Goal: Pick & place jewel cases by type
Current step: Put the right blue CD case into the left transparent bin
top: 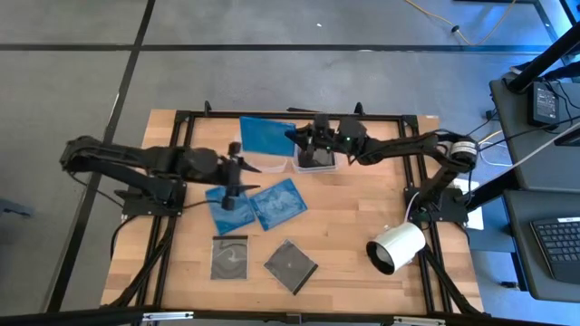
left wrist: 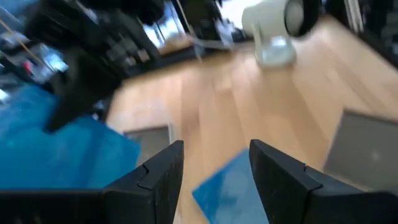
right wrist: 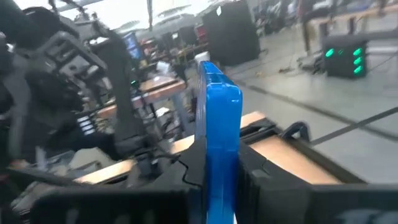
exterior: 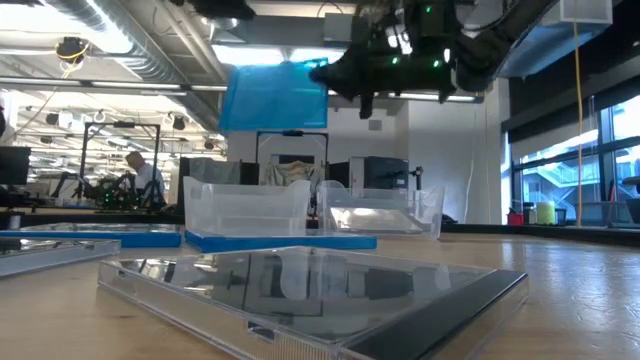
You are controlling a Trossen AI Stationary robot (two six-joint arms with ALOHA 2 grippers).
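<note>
A: Where's the case that's in play?

B: A translucent blue jewel case (top: 265, 136) is up in the air at the far side of the table, over the left clear tub (exterior: 245, 208). The right gripper (top: 299, 138) is clamped on its right edge; in the right wrist view the case stands edge-on between the fingers.

A: And the rest?

B: 2 more blue cases (top: 279, 203) lie overlapping mid-table, and 2 dark cases (top: 290, 265) sit near the front edge. The right tub (top: 316, 159) looks to hold something dark; I can't tell what.

A: The left gripper?

B: The left gripper (top: 237, 174) hovers above the flat blue cases with its fingers (left wrist: 160, 176) apart and nothing between them.

A: What could go wrong?

B: The grip is on 1 edge only, so the case could swing or slip and land across the tub rim instead of inside. The 2 arms are also close; a reach by the left one could clip the hanging case.

A: Surface and room?

B: A pale wooden tabletop (top: 353, 213) in a black frame, a white cylinder (top: 397, 246) near the right front. Beyond it is an open workshop with benches, overhead lights and a person (exterior: 146, 178) far off on the left.
</note>
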